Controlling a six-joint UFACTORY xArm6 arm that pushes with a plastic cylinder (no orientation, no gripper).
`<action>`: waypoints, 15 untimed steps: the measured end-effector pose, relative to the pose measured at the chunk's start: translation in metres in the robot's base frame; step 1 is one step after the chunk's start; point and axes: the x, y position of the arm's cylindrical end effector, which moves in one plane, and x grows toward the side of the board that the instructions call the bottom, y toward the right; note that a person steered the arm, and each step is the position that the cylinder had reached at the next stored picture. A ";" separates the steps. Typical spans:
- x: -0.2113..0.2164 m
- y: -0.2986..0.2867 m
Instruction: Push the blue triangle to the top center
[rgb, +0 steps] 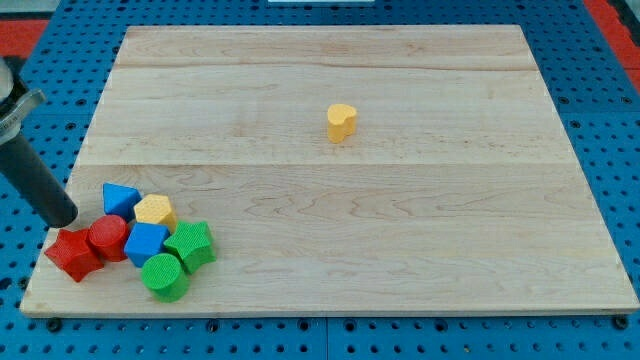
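The blue triangle (120, 199) lies at the view's bottom left, at the top of a cluster of blocks. My tip (62, 220) is at the board's left edge, just left of the blue triangle and just above the red star (72, 254). A gap shows between the tip and the triangle. The rod slants up to the view's left edge.
The cluster also holds a red cylinder (107, 237), a yellow pentagon-like block (155, 212), a blue cube (146, 244), a green star (190, 245) and a green cylinder (164, 277). A yellow heart (341, 121) stands alone near the middle of the wooden board (400, 230).
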 end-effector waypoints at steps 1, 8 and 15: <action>0.000 0.000; -0.023 0.077; -0.078 0.208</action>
